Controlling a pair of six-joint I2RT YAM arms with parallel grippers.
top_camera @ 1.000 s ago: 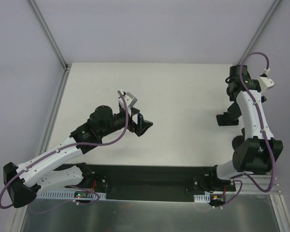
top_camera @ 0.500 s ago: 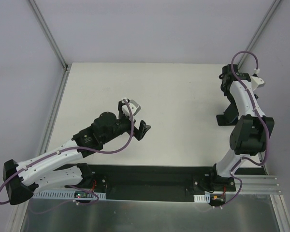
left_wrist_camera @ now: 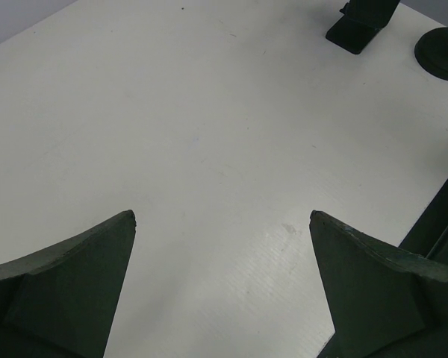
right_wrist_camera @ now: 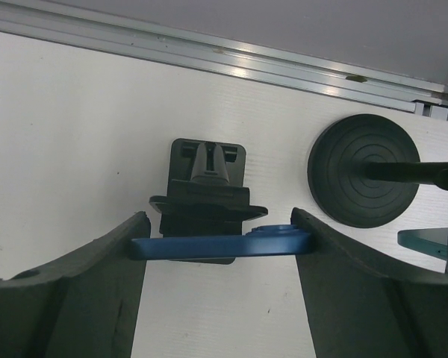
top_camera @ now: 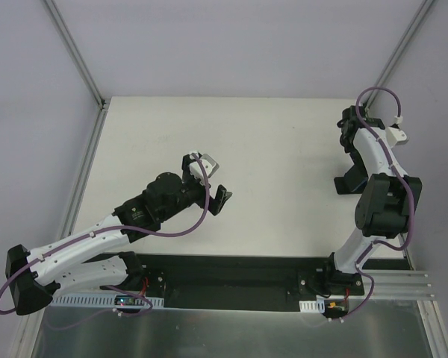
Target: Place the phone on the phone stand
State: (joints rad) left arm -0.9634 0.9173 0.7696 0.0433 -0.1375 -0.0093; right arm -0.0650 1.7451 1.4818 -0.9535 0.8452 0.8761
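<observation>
Blue-edged phone [right_wrist_camera: 209, 247] is sitting pinched in the right gripper [right_wrist_camera: 218, 233], hanging right above the phone stand [right_wrist_camera: 206, 160], so it's grabbed but not looking seated yet. Left gripper [left_wrist_camera: 222, 224] is idling spread wide, holding nothing.

The middle of the table [top_camera: 284, 142] is open white surface, wide enough for either arm to sweep across. The left gripper [left_wrist_camera: 222, 216] hangs spread above it, with free room between its fingers. The crowding is at the right edge. There the stand [right_wrist_camera: 205, 183] sits near the rail [right_wrist_camera: 209, 54], with a round black base [right_wrist_camera: 362, 170] just beside it. The phone [right_wrist_camera: 209, 246] fills the right gripper's [right_wrist_camera: 218, 218] gap, directly over the stand.
</observation>
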